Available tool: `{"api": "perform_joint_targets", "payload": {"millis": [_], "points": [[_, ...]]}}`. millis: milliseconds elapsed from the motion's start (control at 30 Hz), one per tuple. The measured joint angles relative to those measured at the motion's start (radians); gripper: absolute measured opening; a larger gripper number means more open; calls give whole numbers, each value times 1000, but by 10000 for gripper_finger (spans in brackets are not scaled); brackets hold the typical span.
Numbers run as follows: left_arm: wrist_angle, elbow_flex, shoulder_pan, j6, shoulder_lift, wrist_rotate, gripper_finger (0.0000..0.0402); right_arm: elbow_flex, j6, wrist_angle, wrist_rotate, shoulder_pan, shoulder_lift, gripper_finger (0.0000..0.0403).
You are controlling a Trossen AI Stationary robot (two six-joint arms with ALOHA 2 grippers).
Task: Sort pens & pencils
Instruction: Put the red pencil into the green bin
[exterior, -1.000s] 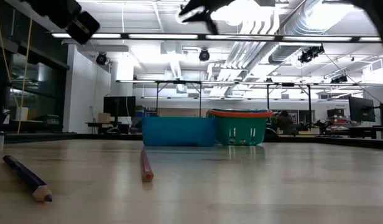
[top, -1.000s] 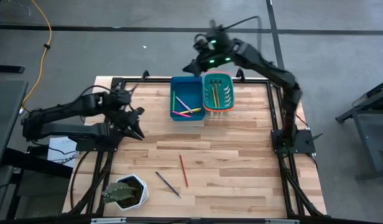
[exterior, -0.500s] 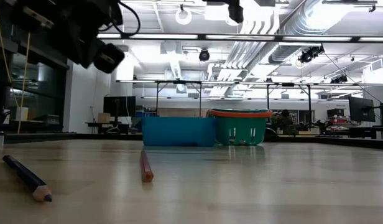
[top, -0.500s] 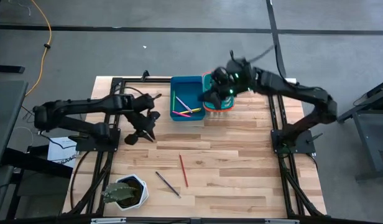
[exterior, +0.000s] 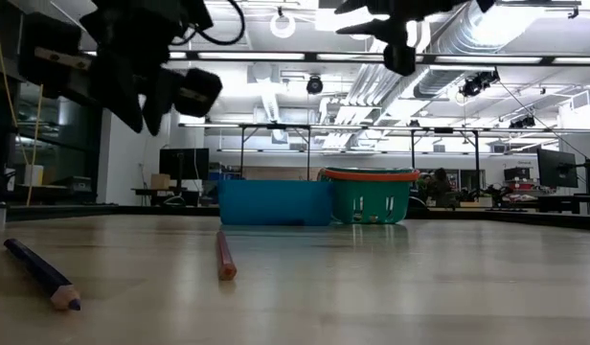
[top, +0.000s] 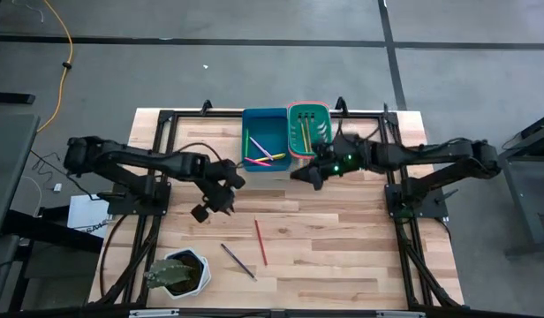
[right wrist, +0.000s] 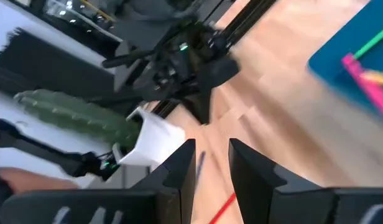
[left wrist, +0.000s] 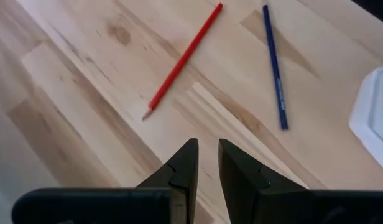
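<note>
Jaws of both grippers stand slightly parted with a narrow gap between the fingers and nothing held. Over the last second the left gripper [top: 215, 204] has swung out from the left side of the surface [top: 343, 256] toward its middle, and the right gripper [top: 309, 173] has come down from above the bins to just in front of the green basket [top: 308, 109]; both arms are now closing on the stragglers, so I judge the next pickup is in preparation, not yet begun. Several pens already lie in the blue bin [top: 248, 116] and in the green basket. Two pieces remain loose: the red pencil [top: 260, 242] and the dark purple pencil [top: 238, 261], side by side near the front edge, close to the white plant pot [top: 200, 275]. Left wrist view shows both ahead of the left fingers, the red one nearer, neither touched. Right gripper hovers well apart from both.
</note>
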Motion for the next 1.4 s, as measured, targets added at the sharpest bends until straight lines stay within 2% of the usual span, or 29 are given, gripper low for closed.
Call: {"api": "perform_joint_targets", "payload": {"millis": [200,333,533,867,1133,1400], "points": [[11,28,-33,3,123,-2,51,-127,85,148,67,69,1,87],[29,57,-70,31,186,-12,51,-182,119,167,108,105,1,87],[50,124,-109,54,256,-51,51,-260,208,210,116,167,1,87],[90,215,-118,58,314,-100,51,-267,263,200,225,285,1,87],[83,220,-148,104,342,-97,51,-267,296,189,286,353,-1,87],[109,220,-193,139,359,-136,51,-267,337,178,355,404,-1,87]]}}
